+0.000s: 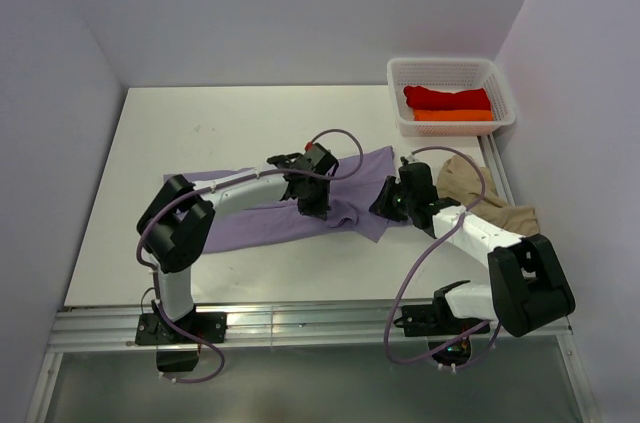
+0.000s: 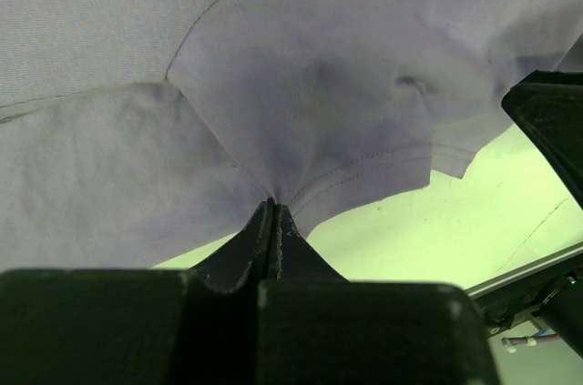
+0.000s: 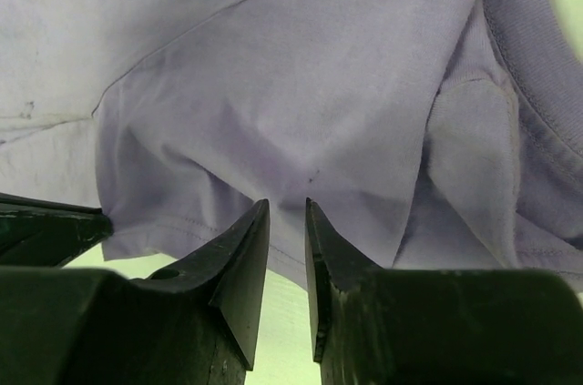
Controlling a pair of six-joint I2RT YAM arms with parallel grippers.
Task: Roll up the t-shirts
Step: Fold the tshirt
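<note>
— How far along is the rolling?
— Partway, it seems. The red t-shirt (image 1: 447, 98) and orange t-shirt (image 1: 452, 115) lie as neat bundles in the basket (image 1: 455, 127). The beige t-shirt (image 1: 470, 183) sits crumpled at the table's (image 1: 200, 123) right side, not yet rolled.
— And the lavender t-shirt (image 1: 260, 226)?
— Mid-table, spread but rumpled, one flap folded over. The left gripper's (image 2: 273, 221) jaws are clamped on its hem. The right gripper's (image 3: 287, 207) jaws stand slightly apart at the edge, no cloth visible between them.

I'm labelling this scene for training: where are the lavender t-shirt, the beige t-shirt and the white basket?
lavender t-shirt (image 1: 270, 228), top view, flat body panel.
beige t-shirt (image 1: 460, 173), top view, crumpled middle.
white basket (image 1: 398, 93), top view, left mesh wall.
</note>
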